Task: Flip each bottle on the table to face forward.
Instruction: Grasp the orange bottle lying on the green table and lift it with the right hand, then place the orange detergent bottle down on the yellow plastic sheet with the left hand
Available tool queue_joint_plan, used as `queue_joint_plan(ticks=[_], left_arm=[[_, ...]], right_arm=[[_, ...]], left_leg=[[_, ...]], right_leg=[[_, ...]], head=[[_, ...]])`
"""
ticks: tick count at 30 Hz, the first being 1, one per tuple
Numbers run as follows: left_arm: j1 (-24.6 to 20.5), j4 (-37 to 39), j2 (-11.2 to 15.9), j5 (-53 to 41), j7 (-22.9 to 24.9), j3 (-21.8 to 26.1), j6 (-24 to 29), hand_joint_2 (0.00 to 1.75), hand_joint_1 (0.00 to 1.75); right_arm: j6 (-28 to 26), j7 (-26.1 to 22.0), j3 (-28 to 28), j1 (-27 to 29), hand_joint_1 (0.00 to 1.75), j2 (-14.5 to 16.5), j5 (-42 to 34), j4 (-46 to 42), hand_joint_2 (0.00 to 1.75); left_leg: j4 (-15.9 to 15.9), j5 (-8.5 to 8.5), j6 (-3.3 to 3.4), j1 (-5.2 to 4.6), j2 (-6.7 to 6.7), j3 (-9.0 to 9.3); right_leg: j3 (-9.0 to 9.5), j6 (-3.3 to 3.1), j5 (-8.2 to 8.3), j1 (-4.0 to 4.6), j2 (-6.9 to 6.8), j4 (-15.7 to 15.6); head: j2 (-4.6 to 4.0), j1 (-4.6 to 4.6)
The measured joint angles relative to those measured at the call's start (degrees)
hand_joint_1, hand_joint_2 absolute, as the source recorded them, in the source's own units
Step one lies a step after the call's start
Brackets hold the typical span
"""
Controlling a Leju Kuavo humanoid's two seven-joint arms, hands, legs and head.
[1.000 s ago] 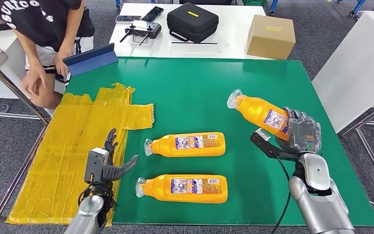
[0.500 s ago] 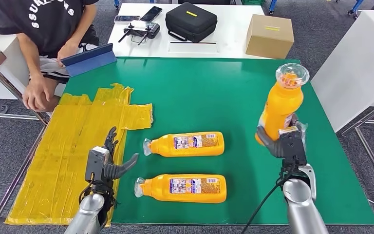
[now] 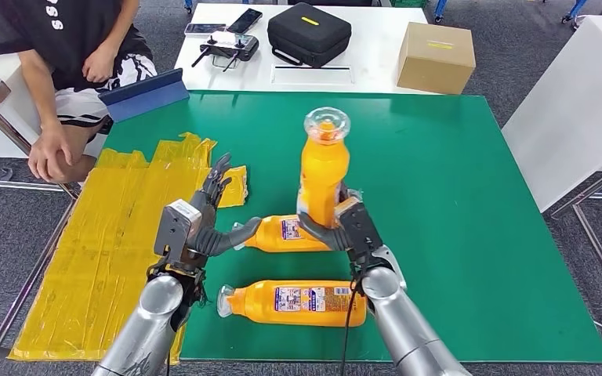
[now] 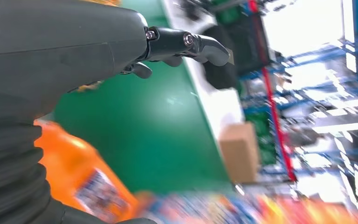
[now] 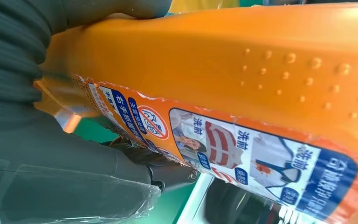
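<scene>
Head view: right hand (image 3: 343, 229) grips orange bottle (image 3: 323, 174) upright.

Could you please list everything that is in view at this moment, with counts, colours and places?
Orange plastic bottles: three; one upright in the right hand, two lying on the mat, caps to the left.
Green mat: one, covering the near table.
Yellow taped sheet: one, on the mat's left side.
Blue folder: one, at the mat's far left corner.
White table: one, behind, carrying a black zip case, brown cardboard box, dark controller and two phones.
Seated person: one, far left.
Left hand: dark grey, fingers spread, holding nothing.
Right hand: grips the upright bottle's base.
</scene>
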Motion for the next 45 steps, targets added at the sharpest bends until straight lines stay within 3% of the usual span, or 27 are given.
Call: queue_joint_plan(ticks=[11,24,45], left_arm=[[-2.74,-2.0,0.07,0.49,0.8,-4.02,0.26,1.75,0.0],[-4.4,-1.77,0.06,0.98,0.91,-4.8,0.85,1.75,0.0],[-4.91,-0.71,0.08,1.87,1.53,-4.68,0.18,1.75,0.0]], right_arm=[[-1.89,-0.18,8.0,-5.8,1.75,4.4,3.23,9.43,1.75],[-5.41,-0.15,12.15,-9.46,1.75,7.21,6.52,15.88,1.75],[-12.2,-0.8,15.57,-10.76,1.75,8.16,12.49,19.31,1.75]], left_leg=[[0.01,0.0,0.0,0.0,0.02,-0.02],[0.01,0.0,0.0,0.0,0.0,-0.03],[0.01,0.0,0.0,0.0,0.0,-0.03]], right_leg=[[-0.04,0.0,0.0,-0.01,0.01,0.0],[-0.05,0.0,0.0,-0.01,0.0,0.0],[-0.06,0.0,0.0,-0.02,0.0,0.0]], head=[[0.0,0.01],[0.0,0.0],[0.0,0.0]])
